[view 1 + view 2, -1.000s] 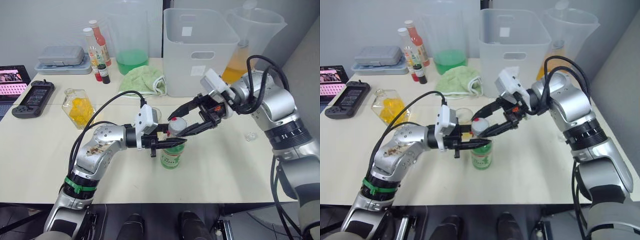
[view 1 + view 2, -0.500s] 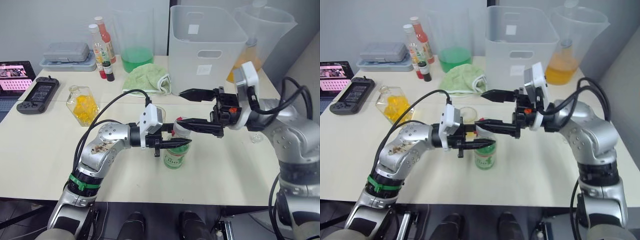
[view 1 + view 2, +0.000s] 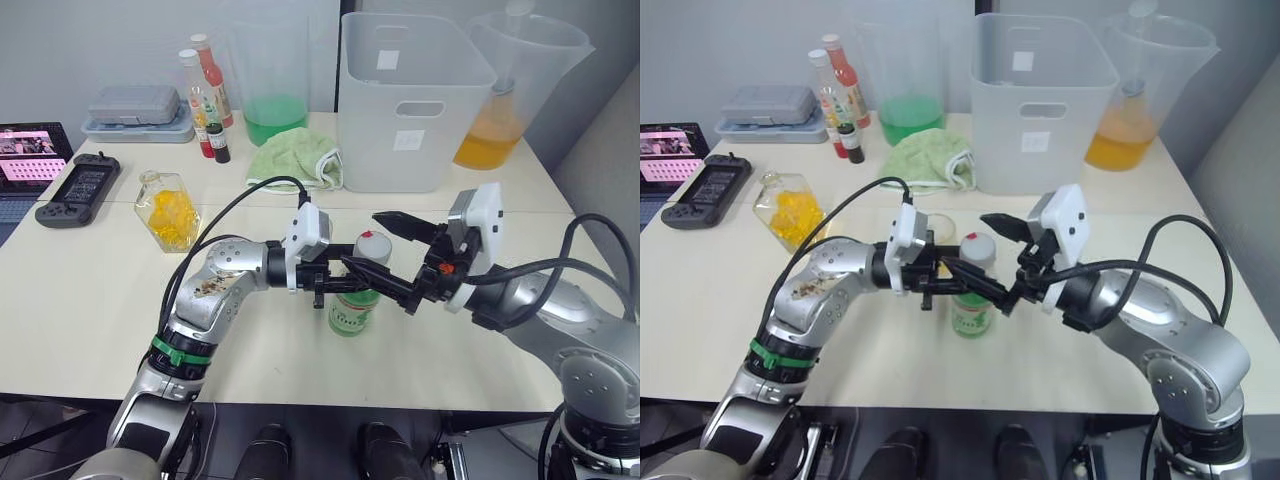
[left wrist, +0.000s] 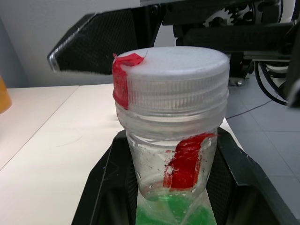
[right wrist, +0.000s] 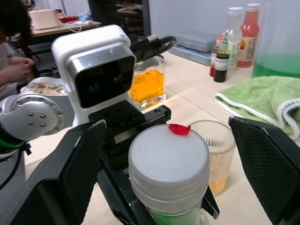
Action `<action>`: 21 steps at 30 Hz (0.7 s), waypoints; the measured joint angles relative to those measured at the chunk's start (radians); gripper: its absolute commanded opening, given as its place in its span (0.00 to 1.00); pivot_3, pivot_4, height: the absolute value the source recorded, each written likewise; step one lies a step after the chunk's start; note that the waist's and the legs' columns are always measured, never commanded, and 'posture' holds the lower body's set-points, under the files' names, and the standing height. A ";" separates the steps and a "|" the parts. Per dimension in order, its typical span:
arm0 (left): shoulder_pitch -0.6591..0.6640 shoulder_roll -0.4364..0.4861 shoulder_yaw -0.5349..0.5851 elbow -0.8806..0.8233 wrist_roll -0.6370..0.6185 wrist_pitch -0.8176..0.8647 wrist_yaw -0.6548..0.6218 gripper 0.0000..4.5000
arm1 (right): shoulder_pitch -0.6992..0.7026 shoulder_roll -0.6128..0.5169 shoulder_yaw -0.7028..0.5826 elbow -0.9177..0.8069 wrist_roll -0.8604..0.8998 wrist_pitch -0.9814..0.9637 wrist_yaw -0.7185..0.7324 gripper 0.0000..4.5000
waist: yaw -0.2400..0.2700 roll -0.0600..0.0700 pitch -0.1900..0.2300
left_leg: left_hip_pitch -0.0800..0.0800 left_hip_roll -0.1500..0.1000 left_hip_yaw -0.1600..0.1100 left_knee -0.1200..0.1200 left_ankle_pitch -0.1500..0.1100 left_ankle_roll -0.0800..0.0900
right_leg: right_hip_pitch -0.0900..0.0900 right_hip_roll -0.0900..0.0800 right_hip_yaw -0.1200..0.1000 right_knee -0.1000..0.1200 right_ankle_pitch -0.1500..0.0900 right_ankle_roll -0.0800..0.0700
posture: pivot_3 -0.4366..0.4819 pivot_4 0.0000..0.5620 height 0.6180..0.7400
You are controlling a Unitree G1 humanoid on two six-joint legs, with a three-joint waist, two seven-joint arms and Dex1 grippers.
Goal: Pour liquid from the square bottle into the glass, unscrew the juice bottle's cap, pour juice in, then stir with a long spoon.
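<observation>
Black right gripper (image 3: 388, 246) astride juice bottle's cap (image 3: 373, 245)

Left gripper (image 3: 338, 285) is clamped on the juice bottle (image 3: 352, 305) neck, forearm held level, pointing to 3 o'clock. Right gripper (image 3: 372, 242) is spread wide around the juice bottle's cap (image 3: 372, 246), untouched, forearm pointing to 9 o'clock.

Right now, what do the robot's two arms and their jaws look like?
Both arms are shiny silver metal with rounded joints and loose black cables looping along them. The left arm wears a green band near its lower end and has brownish scuffs. Each wrist carries a white boxy camera block. The left gripper and right gripper have pointed, black, textured jaws.
</observation>
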 measured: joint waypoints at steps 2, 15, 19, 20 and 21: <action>-0.004 -0.003 -0.001 0.005 0.002 0.000 -0.002 0.34 | 0.000 -0.004 0.002 -0.005 0.013 0.005 -0.013 0.80 | 0.000 0.000 0.000 | 0.000 0.000 0.000 0.000 0.000 0.000 | 0.000 0.000 0.000 0.000 0.000 0.000 | 0.48 0.27 1.00; 0.045 0.016 0.014 -0.073 0.002 0.024 0.038 0.34 | -0.082 -0.119 0.056 0.119 0.003 -0.042 0.201 0.38 | -0.007 0.000 0.000 | 0.001 0.000 0.000 0.000 0.000 0.000 | 0.000 0.000 0.000 0.000 0.000 0.000 | 0.48 0.27 1.00; 0.070 0.033 0.025 -0.109 0.001 0.044 0.055 0.34 | -0.192 -0.155 0.163 0.283 -0.115 -0.162 0.463 0.38 | -0.011 0.000 0.000 | 0.002 0.001 0.000 0.000 0.000 0.000 | 0.001 0.001 0.000 0.000 0.000 0.000 | 0.48 0.27 1.00; 0.074 0.039 0.030 -0.118 0.000 0.048 0.063 0.34 | -0.234 -0.158 0.199 0.348 -0.150 -0.205 0.548 0.38 | -0.013 0.000 0.000 | 0.002 0.001 0.001 0.000 0.000 0.000 | 0.001 0.001 0.000 -0.001 0.000 0.000 | 0.48 0.27 1.00; 0.079 0.043 0.036 -0.125 0.000 0.051 0.069 0.34 | -0.273 -0.159 0.231 0.407 -0.180 -0.244 0.628 0.38 | -0.014 0.000 0.000 | 0.003 0.001 0.001 0.000 0.000 0.000 | 0.002 0.001 0.000 -0.001 0.000 0.000 | 0.48 0.27 1.00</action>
